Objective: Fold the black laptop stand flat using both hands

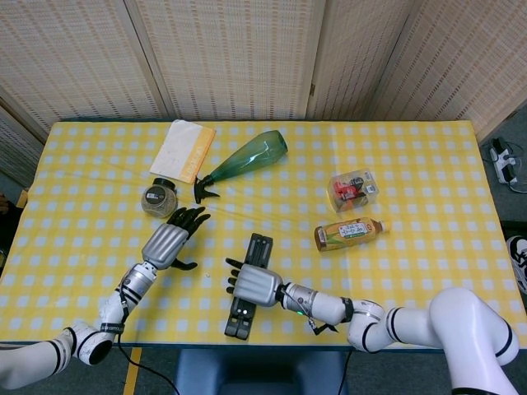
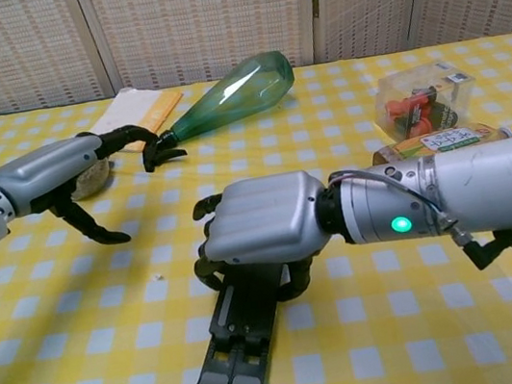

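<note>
Table cover: a yellow and white checked tablecloth [image 1: 428, 271] over the whole table.
Upper left: a white and orange booklet [image 1: 183, 150] lies flat.
Upper centre: a green spray bottle [image 1: 245, 161] lies on its side, its black nozzle towards the lower left.
Left: a small round jar [image 1: 159, 197] with a dark lid, just below the booklet.
Right: a clear plastic box [image 1: 354, 188] with red and black content.
Below the box: a tea bottle [image 1: 349, 233] lies on its side.
</note>
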Action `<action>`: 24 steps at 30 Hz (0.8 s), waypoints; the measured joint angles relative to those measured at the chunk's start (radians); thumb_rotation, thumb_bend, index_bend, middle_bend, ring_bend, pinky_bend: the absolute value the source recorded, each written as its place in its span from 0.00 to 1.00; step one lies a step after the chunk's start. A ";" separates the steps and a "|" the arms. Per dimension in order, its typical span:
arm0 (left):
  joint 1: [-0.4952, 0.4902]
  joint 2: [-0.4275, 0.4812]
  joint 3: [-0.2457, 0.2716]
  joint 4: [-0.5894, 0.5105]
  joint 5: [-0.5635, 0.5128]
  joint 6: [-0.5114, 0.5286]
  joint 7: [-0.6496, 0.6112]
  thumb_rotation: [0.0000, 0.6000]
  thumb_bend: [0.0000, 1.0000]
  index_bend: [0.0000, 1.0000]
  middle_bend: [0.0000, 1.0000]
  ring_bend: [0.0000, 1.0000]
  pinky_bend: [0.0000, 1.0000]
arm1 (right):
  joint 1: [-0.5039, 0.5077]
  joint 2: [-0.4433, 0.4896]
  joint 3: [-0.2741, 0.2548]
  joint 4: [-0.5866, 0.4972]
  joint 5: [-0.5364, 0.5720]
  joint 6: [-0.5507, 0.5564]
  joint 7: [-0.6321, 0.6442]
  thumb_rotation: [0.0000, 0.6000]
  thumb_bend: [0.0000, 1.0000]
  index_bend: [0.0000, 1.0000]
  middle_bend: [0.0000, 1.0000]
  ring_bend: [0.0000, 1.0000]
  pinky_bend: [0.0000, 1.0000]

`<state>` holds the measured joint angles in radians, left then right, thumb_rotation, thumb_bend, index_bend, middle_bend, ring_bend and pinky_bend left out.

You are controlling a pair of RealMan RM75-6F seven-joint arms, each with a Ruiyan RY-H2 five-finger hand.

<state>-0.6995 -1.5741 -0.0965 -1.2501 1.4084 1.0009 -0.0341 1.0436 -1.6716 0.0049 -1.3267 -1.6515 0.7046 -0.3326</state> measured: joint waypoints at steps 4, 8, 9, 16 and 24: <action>0.007 0.018 -0.006 -0.026 -0.007 0.012 0.026 1.00 0.16 0.00 0.00 0.00 0.00 | -0.017 0.033 0.000 -0.041 0.027 0.002 -0.013 1.00 0.31 0.00 0.04 0.08 0.01; 0.022 0.037 -0.010 -0.057 -0.027 0.027 0.065 1.00 0.16 0.00 0.00 0.00 0.00 | -0.059 0.084 -0.002 -0.091 0.052 0.051 -0.007 1.00 0.31 0.00 0.01 0.07 0.00; 0.027 0.042 -0.011 -0.063 -0.032 0.033 0.078 1.00 0.17 0.00 0.00 0.00 0.00 | -0.076 0.101 -0.004 -0.104 0.056 0.076 -0.002 1.00 0.31 0.00 0.01 0.07 0.00; 0.095 0.114 -0.023 -0.165 -0.091 0.120 0.177 1.00 0.18 0.00 0.00 0.00 0.00 | -0.219 0.220 -0.022 -0.181 0.071 0.293 0.029 1.00 0.31 0.00 0.05 0.08 0.00; 0.201 0.235 -0.022 -0.269 -0.113 0.259 0.213 1.00 0.18 0.00 0.00 0.00 0.00 | -0.482 0.414 -0.058 -0.276 0.128 0.589 0.076 1.00 0.31 0.01 0.07 0.10 0.00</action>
<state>-0.4988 -1.3394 -0.1190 -1.5194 1.2954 1.2600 0.1785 0.5612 -1.2574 -0.0536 -1.6029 -1.5239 1.2933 -0.2561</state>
